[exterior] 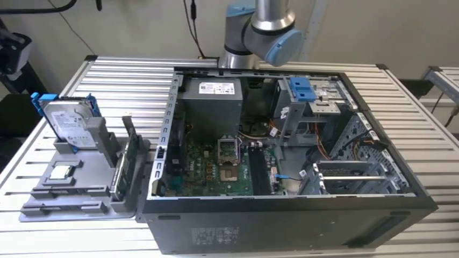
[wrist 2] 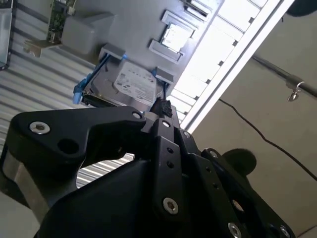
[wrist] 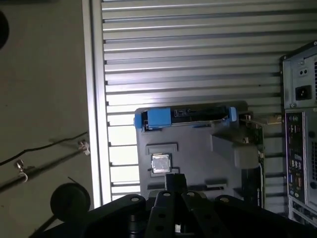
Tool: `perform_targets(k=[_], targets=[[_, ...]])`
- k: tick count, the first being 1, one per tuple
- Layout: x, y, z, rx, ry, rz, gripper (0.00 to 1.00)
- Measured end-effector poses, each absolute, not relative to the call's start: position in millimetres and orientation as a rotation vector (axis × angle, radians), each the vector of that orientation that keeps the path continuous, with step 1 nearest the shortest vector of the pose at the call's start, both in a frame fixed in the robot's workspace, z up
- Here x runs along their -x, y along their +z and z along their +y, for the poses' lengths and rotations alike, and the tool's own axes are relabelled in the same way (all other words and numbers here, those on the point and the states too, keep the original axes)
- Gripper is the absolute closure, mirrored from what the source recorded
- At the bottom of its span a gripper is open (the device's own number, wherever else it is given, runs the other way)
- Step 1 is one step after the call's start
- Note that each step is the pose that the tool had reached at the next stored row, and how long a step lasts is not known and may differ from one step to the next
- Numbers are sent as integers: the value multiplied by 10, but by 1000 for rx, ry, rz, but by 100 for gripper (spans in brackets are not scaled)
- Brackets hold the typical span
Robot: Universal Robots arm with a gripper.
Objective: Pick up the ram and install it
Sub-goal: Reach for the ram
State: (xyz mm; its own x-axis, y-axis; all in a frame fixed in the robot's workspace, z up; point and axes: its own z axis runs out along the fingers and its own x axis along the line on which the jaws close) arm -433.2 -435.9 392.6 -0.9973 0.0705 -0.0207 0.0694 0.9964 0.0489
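So the gripper (wrist: 174, 182) hangs over the gray parts holder (wrist: 198, 144). In the first wrist view the nearest thing to it is the CPU chip (wrist: 161, 162), which lies flat on the holder. The gripper is shut, and it hasn't got hold of anything; both wrist views mostly give me its black body.

An expansion card stands on its long edge in the holder, along the side closest to the computer case (exterior: 287, 226). It's outside the case, apart from the motherboard (exterior: 215, 172).

Other stuff on the holder: a hard drive in a blue frame (exterior: 68, 121) stands upright at the far end, on the exterior view's left. The second wrist view has that same drive just past the gripper.

The case lies on its side with the panel off, on a slatted metal table (exterior: 43, 236), with the holder touching it on the exterior view's left. The robot arm (exterior: 262, 27) comes up behind the case at the back.
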Motion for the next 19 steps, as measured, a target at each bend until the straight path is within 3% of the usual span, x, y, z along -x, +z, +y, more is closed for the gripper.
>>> perform_targets(k=[19], targets=[[4319, 3926, -4632, -107, 75, 3116, 89]])
